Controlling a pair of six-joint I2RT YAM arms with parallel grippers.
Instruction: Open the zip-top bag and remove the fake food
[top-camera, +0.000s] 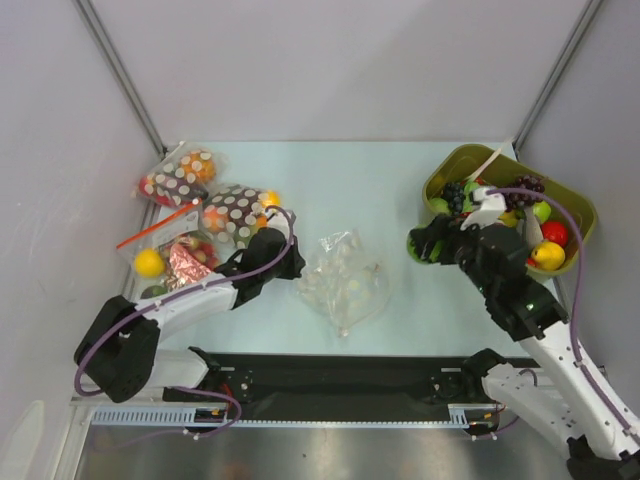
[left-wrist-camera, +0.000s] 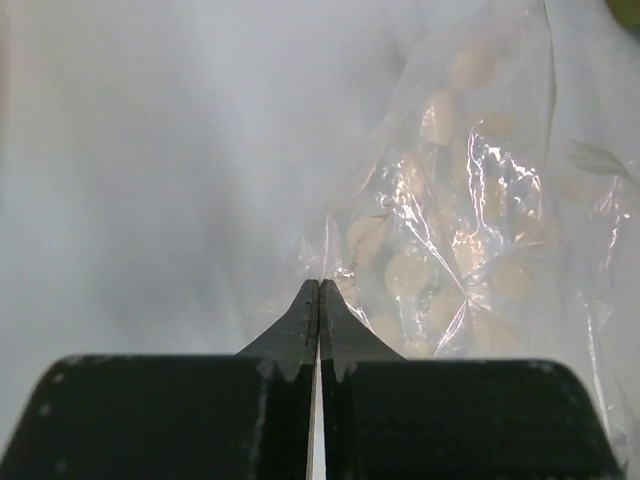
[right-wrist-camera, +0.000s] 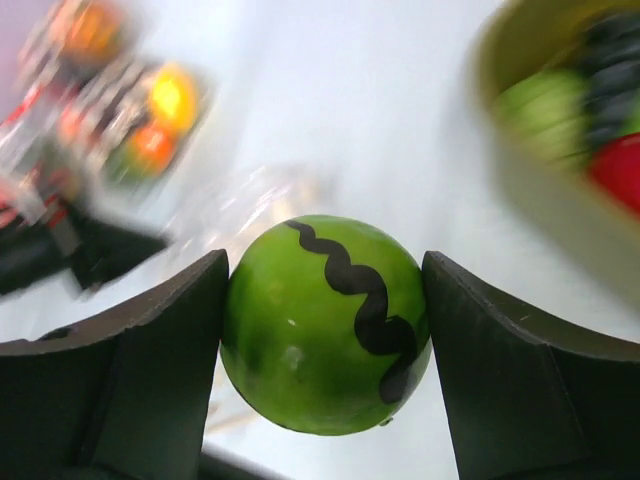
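Observation:
The clear zip-top bag (top-camera: 343, 279) with faint whitish dots lies crumpled and flat at the table's middle; it also shows in the left wrist view (left-wrist-camera: 470, 230). My left gripper (top-camera: 291, 262) is shut just left of the bag, its fingertips (left-wrist-camera: 318, 292) pinching the bag's edge. My right gripper (top-camera: 420, 245) is shut on a green round toy fruit with a black wavy stripe (right-wrist-camera: 325, 325), held above the table just left of the olive bowl (top-camera: 447, 163). Other toy fruits, purple grapes, a red one and a yellow one, lie in that bowl.
Several other filled bags lie at the left: dark brown white-dotted ones (top-camera: 236, 209) and one with a red zip strip (top-camera: 160, 245). The olive bowl (right-wrist-camera: 520, 150) is at the right in the right wrist view. Walls enclose the table on three sides.

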